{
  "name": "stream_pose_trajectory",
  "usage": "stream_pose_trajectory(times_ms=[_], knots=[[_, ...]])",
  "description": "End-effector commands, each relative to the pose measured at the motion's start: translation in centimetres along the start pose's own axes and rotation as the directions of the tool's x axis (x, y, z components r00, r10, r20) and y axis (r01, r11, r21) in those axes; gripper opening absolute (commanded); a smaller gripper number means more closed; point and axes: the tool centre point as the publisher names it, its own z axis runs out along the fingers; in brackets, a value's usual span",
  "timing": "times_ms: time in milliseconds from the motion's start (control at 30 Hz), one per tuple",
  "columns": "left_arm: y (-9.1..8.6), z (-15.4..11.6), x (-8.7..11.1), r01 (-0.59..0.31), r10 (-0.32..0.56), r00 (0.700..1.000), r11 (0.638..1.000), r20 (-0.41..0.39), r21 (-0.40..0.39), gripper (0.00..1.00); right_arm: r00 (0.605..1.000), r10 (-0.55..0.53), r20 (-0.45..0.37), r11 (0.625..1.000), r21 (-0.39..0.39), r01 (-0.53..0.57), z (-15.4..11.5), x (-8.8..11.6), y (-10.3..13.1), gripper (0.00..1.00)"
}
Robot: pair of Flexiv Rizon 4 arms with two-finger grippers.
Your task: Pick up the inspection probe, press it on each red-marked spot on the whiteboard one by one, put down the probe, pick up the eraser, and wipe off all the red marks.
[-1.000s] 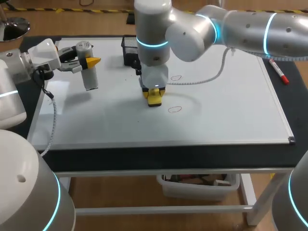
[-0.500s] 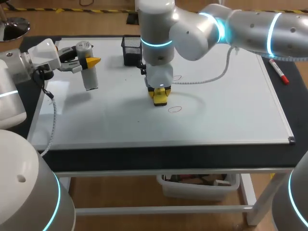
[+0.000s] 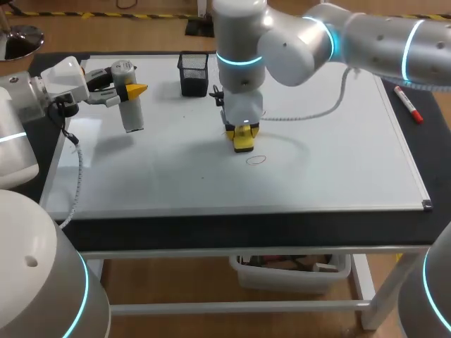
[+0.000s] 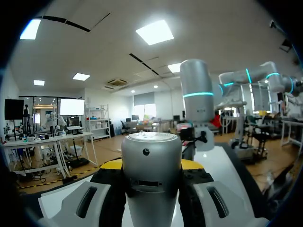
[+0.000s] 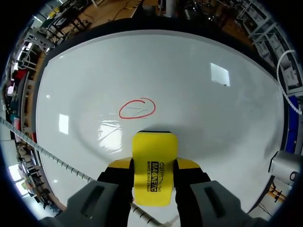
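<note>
Head view: at upper left, the left gripper (image 3: 129, 88) clamps the probe (image 3: 132, 116) above the whiteboard (image 3: 338, 162). At centre, the right gripper (image 3: 243, 132) pinches the eraser (image 3: 244, 145); a red mark (image 3: 256, 160) lies just below.

Left wrist view: the probe (image 4: 151, 146) sits gripped between both fingers.

Right wrist view: the fingers hold the eraser (image 5: 155, 151), with the mark (image 5: 137, 108) just ahead.

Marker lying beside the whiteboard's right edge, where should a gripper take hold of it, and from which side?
Probably the middle of the marker barrel, from straight above, fingers across its width. It lies flat, long and thin, roughly along the whiteboard edge, so only its long sides offer opposed faces to pinch.
</note>
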Motion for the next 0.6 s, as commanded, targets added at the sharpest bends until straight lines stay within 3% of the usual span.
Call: stream_pose_trajectory(times_ms=[33, 233, 600], knots=[[0.0, 0.1, 0.0, -0.003, 0.003, 1.000, 1.000, 0.002, 0.004, 0.00, 1.000, -0.007, 0.002, 1.000, -0.009, 0.007, -1.4, 1.2, -0.3, 0.00], [0.0, 0.1, 0.0, -0.003, 0.003, 1.000, 1.000, 0.002, 0.004, 0.00, 1.000, -0.025, 0.000, 1.000, -0.015, 0.025, -2.2, 1.2, -0.7, 0.00], [0.0, 0.1, 0.0, -0.003, 0.003, 1.000, 1.000, 0.002, 0.004, 0.00, 0.995, -0.098, 0.018, 0.995, -0.029, 0.099, -1.8, -3.5, -0.7, 0.00]])
